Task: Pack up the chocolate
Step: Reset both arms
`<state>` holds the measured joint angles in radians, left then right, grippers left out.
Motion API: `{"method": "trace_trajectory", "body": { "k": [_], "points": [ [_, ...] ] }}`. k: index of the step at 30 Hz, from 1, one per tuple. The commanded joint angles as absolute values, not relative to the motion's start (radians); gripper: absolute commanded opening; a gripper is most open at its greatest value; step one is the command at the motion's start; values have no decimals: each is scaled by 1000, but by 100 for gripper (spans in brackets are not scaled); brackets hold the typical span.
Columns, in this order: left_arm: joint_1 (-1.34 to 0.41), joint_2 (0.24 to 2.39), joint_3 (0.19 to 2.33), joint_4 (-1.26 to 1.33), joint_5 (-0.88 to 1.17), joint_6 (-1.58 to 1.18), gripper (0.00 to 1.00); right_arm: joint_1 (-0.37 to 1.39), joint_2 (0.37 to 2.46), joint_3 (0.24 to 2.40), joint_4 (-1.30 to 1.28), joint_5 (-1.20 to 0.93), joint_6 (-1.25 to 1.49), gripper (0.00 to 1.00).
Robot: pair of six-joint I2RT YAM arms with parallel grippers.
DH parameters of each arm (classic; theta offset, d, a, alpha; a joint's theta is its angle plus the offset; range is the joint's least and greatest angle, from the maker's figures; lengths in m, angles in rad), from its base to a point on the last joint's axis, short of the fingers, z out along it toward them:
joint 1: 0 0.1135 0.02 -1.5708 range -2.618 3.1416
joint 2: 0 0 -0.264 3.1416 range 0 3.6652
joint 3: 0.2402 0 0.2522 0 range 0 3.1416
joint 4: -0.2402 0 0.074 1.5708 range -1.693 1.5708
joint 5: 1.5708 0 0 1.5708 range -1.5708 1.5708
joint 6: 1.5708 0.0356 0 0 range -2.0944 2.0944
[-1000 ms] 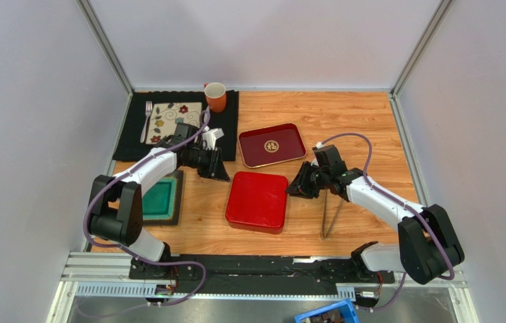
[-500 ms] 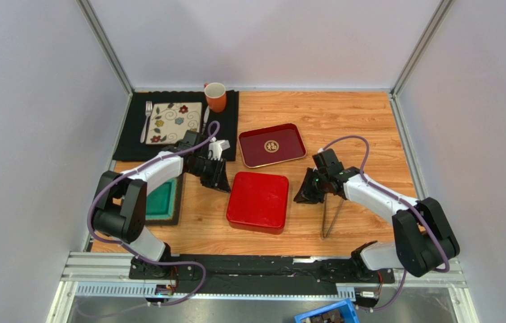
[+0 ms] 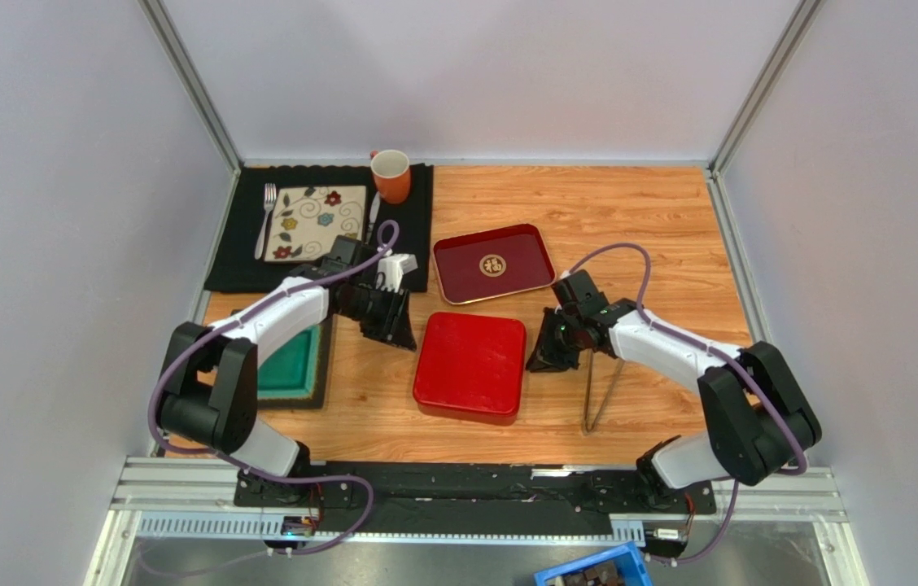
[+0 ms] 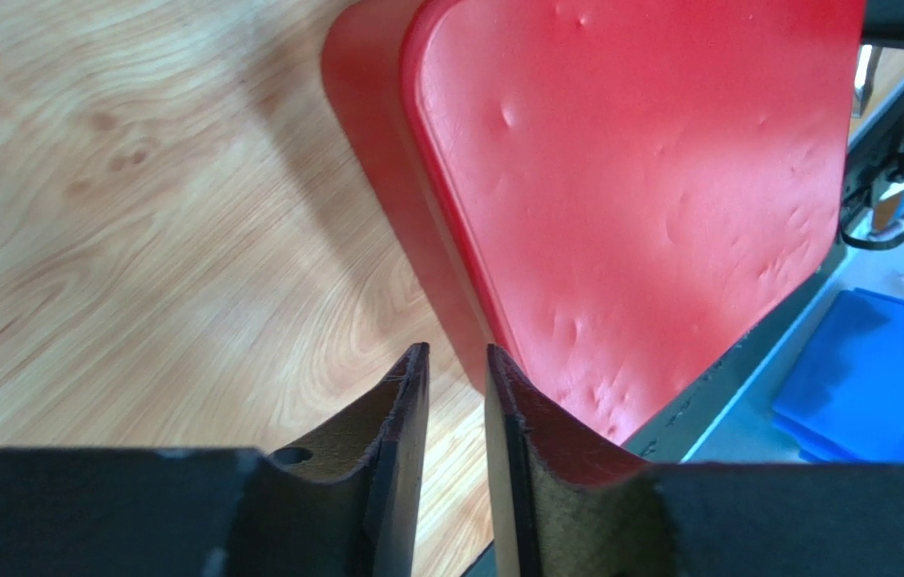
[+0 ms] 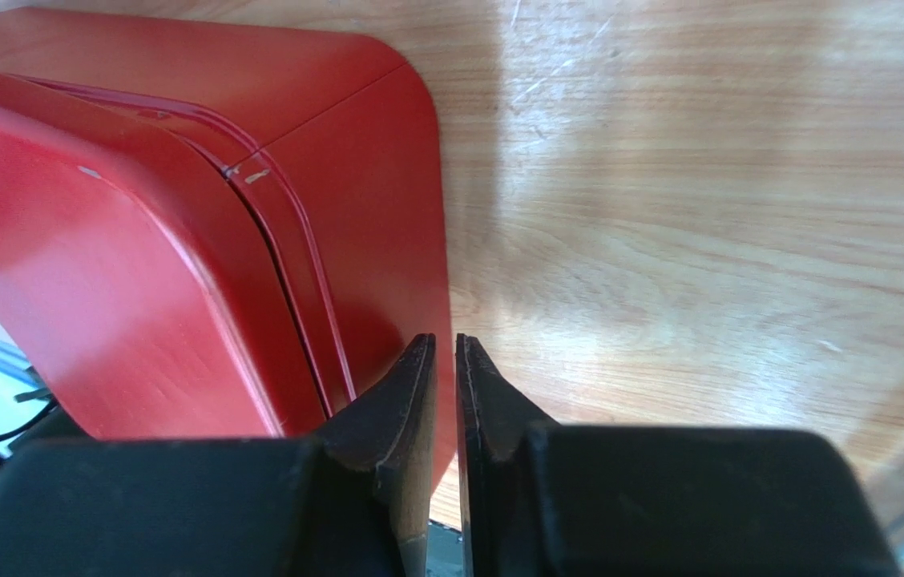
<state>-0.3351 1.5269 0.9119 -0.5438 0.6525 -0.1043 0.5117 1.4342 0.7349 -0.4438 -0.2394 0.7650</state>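
No chocolate shows in any view. A red box (image 3: 468, 364) with its lid on lies in the middle of the table; it also fills much of the left wrist view (image 4: 638, 180) and the right wrist view (image 5: 120, 241). My left gripper (image 3: 400, 332) hangs by the box's left side. Its jaws (image 4: 457, 351) stand a narrow gap apart, with the box's side wall and wood seen between them. My right gripper (image 3: 537, 358) is at the box's right side. Its tips (image 5: 445, 340) are drawn almost together beside the box wall, with nothing between them.
A dark red tray with a gold emblem (image 3: 493, 263) lies behind the box. At the back left a black mat (image 3: 409, 232) carries a flowered plate (image 3: 312, 222), a fork (image 3: 268, 214) and an orange mug (image 3: 391, 175). A green tray (image 3: 289, 358) sits left; metal tongs (image 3: 598, 385) lie right.
My right gripper has come lower at the box's right side and narrowed its jaws. My left gripper has moved toward the front along the box's left side. The box has stayed put.
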Motion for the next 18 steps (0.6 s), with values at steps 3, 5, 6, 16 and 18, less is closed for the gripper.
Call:
{"method": "trace_trajectory", "body": {
  "k": [3, 5, 6, 16, 18],
  "points": [
    [-304, 1402, 985, -637, 488, 32, 50, 503, 1342, 885, -680, -65, 605, 25],
    [-298, 1349, 973, -635, 411, 66, 61, 503, 1322, 925, -748, 36, 551, 32],
    [-298, 1326, 965, -623, 390, 75, 63, 503, 1301, 958, -800, 79, 532, 34],
    [-288, 1158, 861, -578, 288, 123, 81, 503, 1056, 1014, -796, 71, 391, 52],
    [-279, 1140, 827, -560, 293, 124, 82, 503, 1032, 1015, -781, 54, 382, 58]
  ]
}}
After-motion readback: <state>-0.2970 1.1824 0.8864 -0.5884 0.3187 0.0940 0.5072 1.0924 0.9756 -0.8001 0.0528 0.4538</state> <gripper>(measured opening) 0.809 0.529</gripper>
